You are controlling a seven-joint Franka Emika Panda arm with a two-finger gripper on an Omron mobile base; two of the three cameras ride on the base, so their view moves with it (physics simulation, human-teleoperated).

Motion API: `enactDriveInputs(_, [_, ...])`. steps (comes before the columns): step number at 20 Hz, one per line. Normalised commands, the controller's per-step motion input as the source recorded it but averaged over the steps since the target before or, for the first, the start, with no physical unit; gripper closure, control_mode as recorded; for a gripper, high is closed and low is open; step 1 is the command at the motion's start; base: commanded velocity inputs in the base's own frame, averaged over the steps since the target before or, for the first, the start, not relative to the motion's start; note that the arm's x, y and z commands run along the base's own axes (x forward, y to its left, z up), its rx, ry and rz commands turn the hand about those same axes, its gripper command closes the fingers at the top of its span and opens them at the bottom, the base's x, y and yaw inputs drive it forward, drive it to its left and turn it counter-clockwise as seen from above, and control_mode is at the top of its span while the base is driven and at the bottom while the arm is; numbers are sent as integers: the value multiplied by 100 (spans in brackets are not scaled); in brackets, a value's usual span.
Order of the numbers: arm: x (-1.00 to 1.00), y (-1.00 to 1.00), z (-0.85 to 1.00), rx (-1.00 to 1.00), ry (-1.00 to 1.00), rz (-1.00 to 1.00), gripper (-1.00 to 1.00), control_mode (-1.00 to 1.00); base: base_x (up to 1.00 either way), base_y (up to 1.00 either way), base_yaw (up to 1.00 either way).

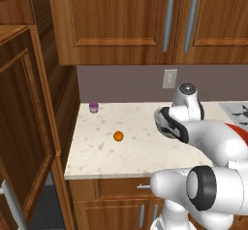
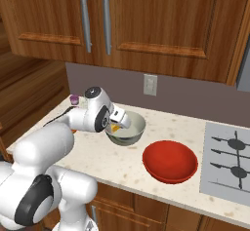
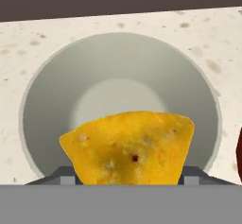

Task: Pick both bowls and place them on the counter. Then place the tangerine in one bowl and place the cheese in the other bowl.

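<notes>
Cheese (image 3: 130,147), a yellow wedge with small specks, is sitting between the two dark tips of the claw (image 3: 128,176), which is gripping it from both sides, and it is hanging directly above the hollow of the pale cream-grey bowl (image 3: 120,83) in the hand view. In the right base view the claw (image 2: 118,124) is reaching in over the near rim of that same pale bowl (image 2: 128,130), and a bit of yellow (image 2: 115,127) is showing just at its tip; whether the wedge is touching the bowl's inner wall cannot be told. The pale bowl is standing upright on the speckled beige bench (image 2: 122,164), near the back wall beneath the outlet (image 2: 150,84). The red bowl (image 2: 170,161) is resting upright on the bench just beside the pale one, nearer the front edge and toward the stove top (image 2: 229,164). The tangerine (image 1: 118,136) is lying on the open bench (image 1: 97,146) in the left base view, well apart from both bowls, toward the bench's left end. A small purple cup (image 1: 93,107) is standing at the back left corner of the bench, apart from the tangerine. Wooden cabinets (image 1: 121,20) are hanging above the bench.
</notes>
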Motion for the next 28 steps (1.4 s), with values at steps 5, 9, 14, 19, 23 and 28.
enactDriveInputs(5, [4, -9, -11, 0, -1, 3, 100, -100, 0, 0, 0])
enactDriveInputs(9, [12, -15, 0, 0, 12, 0, 100, -100, 0, 0, 0])
enactDriveInputs(14, [12, -10, 0, 0, 15, 0, 100, -100, 0, 0, 0])
enactDriveInputs(19, [0, -1, 0, 0, 4, 2, 100, -100, 0, 0, 0])
enactDriveInputs(23, [0, 0, -9, 0, 0, 2, 100, -100, 0, 0, 0])
enactDriveInputs(28, [0, 0, -12, 0, 0, 2, 100, -100, 0, 0, 0])
